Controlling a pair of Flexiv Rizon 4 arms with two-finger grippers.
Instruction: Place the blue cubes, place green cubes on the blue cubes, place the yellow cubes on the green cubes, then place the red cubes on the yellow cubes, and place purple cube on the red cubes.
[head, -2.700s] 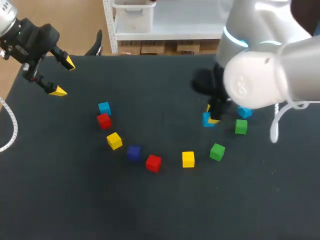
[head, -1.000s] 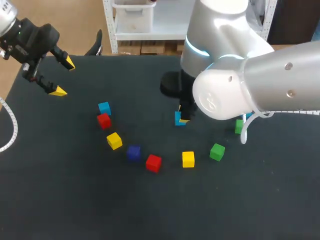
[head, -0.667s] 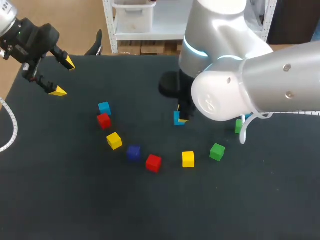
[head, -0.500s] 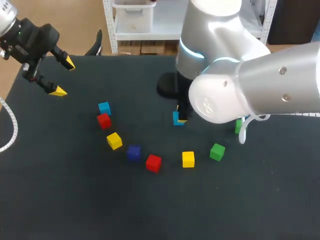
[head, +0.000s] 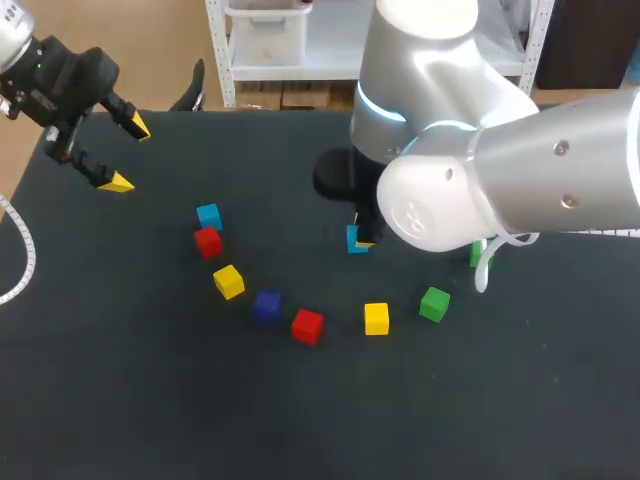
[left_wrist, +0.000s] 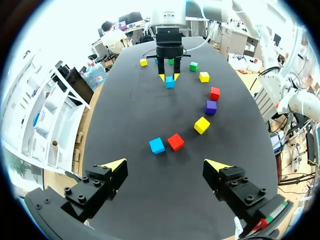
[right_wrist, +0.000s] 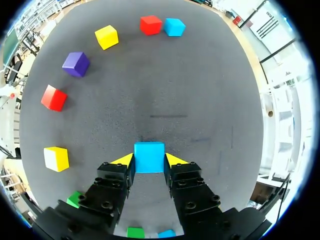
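Right hand (head: 361, 238) clamped on 1 blue cube (head: 354, 238), mid-surface (head: 300, 420).
Head view: left hand (head: 128, 155) wide, at far left corner. Left wrist: hand spread, red cube (left_wrist: 175, 141) ahead. Right wrist: both yellow tips press the cube's sides.

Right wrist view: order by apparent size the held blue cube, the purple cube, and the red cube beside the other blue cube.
Largest: held blue cube.
Then purple cube.
Smallest: red cube.
Nearness to the camera may explain this; true sizes may be equal.
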